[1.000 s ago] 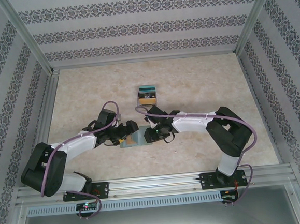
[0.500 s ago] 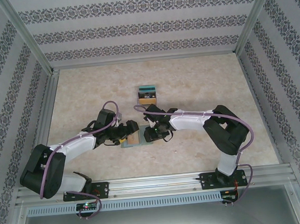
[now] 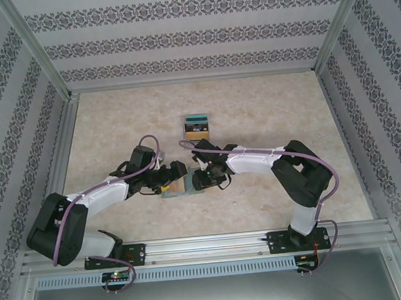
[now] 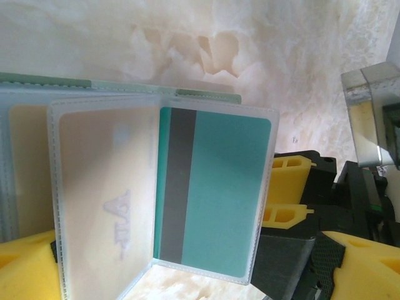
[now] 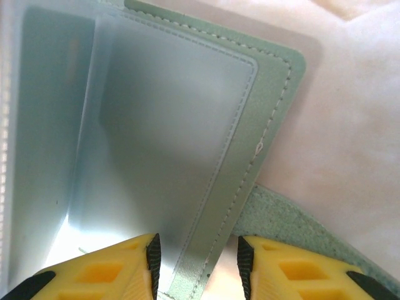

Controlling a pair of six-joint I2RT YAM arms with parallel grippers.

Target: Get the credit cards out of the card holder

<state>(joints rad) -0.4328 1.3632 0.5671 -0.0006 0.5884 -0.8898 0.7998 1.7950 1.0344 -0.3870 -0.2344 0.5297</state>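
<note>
The card holder (image 3: 178,187) lies open on the table between both grippers. In the left wrist view its clear pockets stand up like pages: one holds a teal credit card (image 4: 215,194) with a dark stripe, and a frosted one (image 4: 103,200) covers a pale orange card. My left gripper (image 4: 194,278) is wide open around these pockets, its yellow fingertips (image 4: 25,265) at the bottom corners. My right gripper (image 5: 195,265) straddles the holder's grey-green stitched edge (image 5: 250,175). Its jaws stand partly open, with a gap on each side of the edge.
A clear upright stand (image 3: 196,126) with cards stands farther back at mid-table. Patterned walls and metal rails (image 3: 60,133) enclose the marbled table (image 3: 274,109). The right gripper's yellow fingers (image 4: 289,187) sit close to the right of the teal pocket.
The right gripper has edged slightly left over the holder. The left gripper has barely moved.
</note>
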